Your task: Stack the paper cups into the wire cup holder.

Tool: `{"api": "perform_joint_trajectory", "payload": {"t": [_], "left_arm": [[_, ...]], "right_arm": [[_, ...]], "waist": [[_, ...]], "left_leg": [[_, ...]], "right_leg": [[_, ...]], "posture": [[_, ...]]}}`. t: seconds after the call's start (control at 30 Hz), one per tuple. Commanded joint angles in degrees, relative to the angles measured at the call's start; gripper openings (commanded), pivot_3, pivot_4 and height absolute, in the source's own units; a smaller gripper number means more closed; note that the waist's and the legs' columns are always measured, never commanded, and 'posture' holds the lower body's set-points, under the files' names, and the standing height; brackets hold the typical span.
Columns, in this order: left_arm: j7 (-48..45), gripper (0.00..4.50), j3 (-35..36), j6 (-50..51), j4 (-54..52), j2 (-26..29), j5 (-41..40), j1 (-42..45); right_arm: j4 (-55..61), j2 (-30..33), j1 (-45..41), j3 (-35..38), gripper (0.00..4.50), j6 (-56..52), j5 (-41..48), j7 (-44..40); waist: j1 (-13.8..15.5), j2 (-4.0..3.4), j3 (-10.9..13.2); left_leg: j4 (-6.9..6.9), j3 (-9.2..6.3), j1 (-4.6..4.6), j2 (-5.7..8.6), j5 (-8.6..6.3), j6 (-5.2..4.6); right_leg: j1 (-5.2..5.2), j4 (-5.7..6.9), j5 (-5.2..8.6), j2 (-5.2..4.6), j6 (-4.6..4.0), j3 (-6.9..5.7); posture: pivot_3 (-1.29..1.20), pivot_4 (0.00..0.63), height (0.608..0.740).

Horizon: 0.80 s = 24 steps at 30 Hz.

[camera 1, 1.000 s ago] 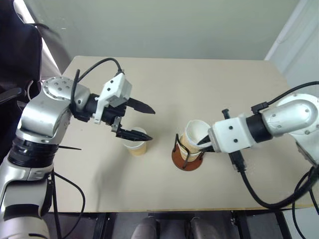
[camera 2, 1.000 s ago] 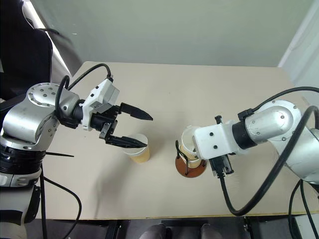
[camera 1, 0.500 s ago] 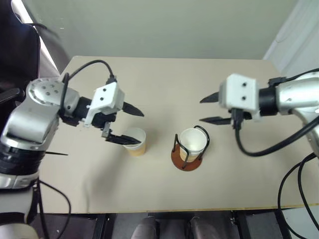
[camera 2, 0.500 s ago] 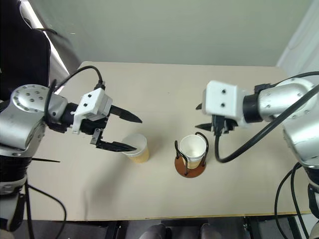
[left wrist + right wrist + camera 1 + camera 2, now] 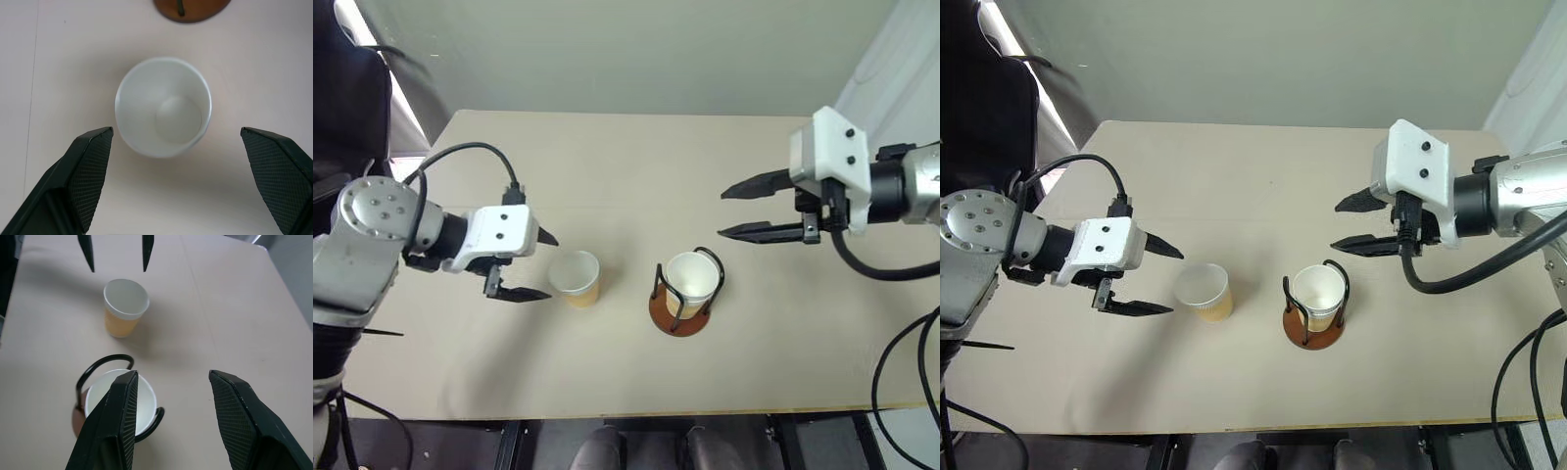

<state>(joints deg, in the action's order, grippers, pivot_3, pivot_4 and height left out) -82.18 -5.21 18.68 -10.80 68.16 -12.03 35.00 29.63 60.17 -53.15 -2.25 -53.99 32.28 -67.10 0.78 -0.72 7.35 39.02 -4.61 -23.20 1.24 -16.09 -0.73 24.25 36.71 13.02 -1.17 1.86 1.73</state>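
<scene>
One paper cup stands upright on the tan table, white inside and tan-yellow outside. A second paper cup sits inside the wire cup holder, between its black loops on the reddish-brown base. My left gripper is open just left of the loose cup, its fingers spread wider than the cup and apart from it. Up and to the right of the holder, my right gripper hangs open with nothing in it, above the cup in the holder.
The tan table runs back to a pale wall. A dark chair stands off its far left corner. Black cables hang from both arms near the table's sides.
My right gripper let go of the cup in the holder, opened, and rose away to the right. My left gripper drew back left and sank, from over the loose cup to beside it.
</scene>
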Motion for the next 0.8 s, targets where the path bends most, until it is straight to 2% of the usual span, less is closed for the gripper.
{"api": "perform_joint_trajectory", "payload": {"t": [0.03,0.8], "left_arm": [[-0.15,4.50,-0.03,-1.76,-0.02,0.24,1.27,0.23],[-3.35,4.50,-7.46,-6.22,4.21,-6.32,6.02,4.42]], "right_arm": [[0.38,2.15,-0.89,2.57,2.28,-0.14,1.83,-0.64],[0.76,5.78,0.65,2.91,2.28,0.59,3.59,0.61]], "waist": [[0.00,0.00,0.00],[0.01,0.00,0.00]], "left_leg": [[0.00,0.00,0.00,0.00,0.00,0.00],[0.03,0.01,-0.01,0.00,-0.02,0.03]], "right_leg": [[0.00,0.00,0.00,0.00,0.00,0.00],[0.04,0.10,0.01,0.00,-0.02,0.00]], "posture": [[0.00,0.150,0.740],[0.00,0.150,0.740]]}}
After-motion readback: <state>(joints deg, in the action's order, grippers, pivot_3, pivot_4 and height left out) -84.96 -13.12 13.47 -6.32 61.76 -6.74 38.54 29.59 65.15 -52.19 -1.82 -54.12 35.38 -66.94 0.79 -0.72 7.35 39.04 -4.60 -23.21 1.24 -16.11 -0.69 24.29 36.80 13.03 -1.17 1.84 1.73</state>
